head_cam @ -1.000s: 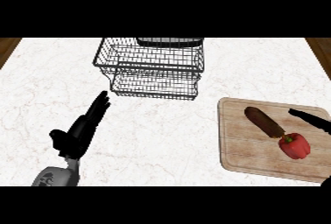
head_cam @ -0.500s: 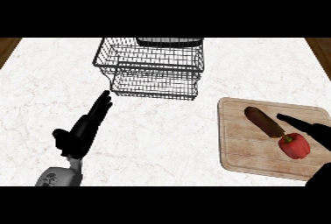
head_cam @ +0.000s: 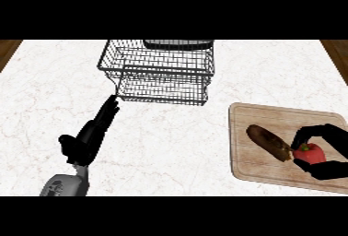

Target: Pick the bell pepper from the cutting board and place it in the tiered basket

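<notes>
On the board (head_cam: 255, 161), your right hand (head_cam: 329, 134) curls round the pepper (head_cam: 312, 154) — an off-centre hold may let it slip.

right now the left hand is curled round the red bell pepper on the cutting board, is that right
Not quite: it is the right hand that curls round the bell pepper on the cutting board, as the head view shows. The left hand is open, over the counter at the left.

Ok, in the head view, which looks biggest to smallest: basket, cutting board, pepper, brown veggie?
Largest: tiered basket and cutting board, about alike, can't rank them.
Then brown vegetable.
Smallest: bell pepper, partly hidden by right hand.
</notes>
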Controlling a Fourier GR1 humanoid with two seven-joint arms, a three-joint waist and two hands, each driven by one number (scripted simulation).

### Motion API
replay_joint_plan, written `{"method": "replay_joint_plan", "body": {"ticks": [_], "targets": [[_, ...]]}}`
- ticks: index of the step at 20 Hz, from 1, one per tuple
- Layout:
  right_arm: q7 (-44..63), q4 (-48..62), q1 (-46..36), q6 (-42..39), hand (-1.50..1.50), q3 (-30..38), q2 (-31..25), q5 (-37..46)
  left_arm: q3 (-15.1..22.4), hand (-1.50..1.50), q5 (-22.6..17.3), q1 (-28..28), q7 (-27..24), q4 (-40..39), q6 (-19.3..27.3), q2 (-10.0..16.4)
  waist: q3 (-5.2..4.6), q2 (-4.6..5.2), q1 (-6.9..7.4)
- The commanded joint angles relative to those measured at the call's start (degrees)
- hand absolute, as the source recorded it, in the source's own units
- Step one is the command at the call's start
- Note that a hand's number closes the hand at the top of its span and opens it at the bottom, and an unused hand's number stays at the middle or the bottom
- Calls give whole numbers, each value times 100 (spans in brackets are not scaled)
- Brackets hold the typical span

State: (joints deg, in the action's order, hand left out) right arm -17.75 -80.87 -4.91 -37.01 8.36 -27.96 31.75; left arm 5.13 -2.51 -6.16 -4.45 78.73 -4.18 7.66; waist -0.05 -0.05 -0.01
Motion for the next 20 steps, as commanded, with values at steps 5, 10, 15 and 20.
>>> {"method": "replay_joint_plan", "body": {"ticks": [5, 10, 15, 20], "targets": [[-210, -110, -5, 100, 150, 155, 196, 161, -147, 0, 178, -69, 96, 38, -52, -156, 5, 3, 2], [952, -647, -109, 562, 150, 309, 272, 593, -324, 0, 13, -125, -52, -213, -277, 56, 3, 2, 27], [2414, -722, -389, 1571, 150, 200, 124, 2098, -107, 0, 142, -228, -27, -177, -161, -165, 0, 8, 84], [3239, -1517, -1040, 1167, 150, 390, 1187, 1139, -80, 0, 199, 145, -25, 67, -36, -231, 1, -20, 33]]}}
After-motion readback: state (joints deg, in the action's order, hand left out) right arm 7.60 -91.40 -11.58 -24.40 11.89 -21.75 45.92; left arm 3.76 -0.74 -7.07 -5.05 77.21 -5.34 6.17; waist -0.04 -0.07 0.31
